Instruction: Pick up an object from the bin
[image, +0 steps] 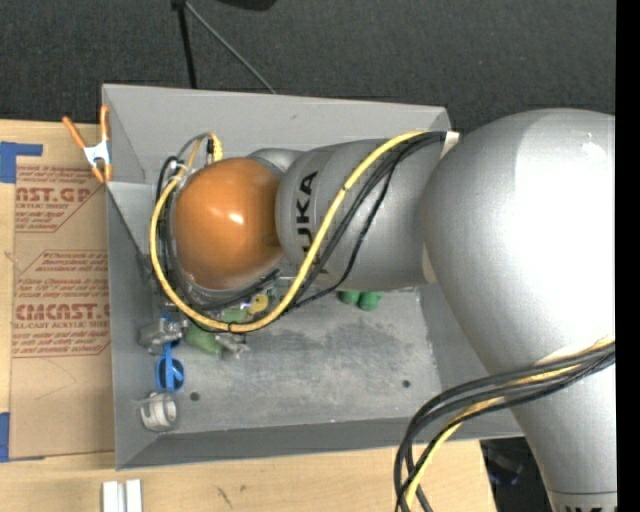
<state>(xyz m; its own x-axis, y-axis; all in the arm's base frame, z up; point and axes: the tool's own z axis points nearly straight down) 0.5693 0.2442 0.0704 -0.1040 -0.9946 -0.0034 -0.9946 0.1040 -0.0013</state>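
End effector hangs beside a glossy blue loop in scuffed grey bin.

Small things crowd bin's left; middle floor open.

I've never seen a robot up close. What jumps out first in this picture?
The huge silver arm reaches in from the right and ends in a shiny orange dome ringed by yellow and black cables, over the left part of the grey bin. Near the bin's lower left corner lie a small blue piece and a whitish ring-like piece. A green bit peeks out beneath the arm.
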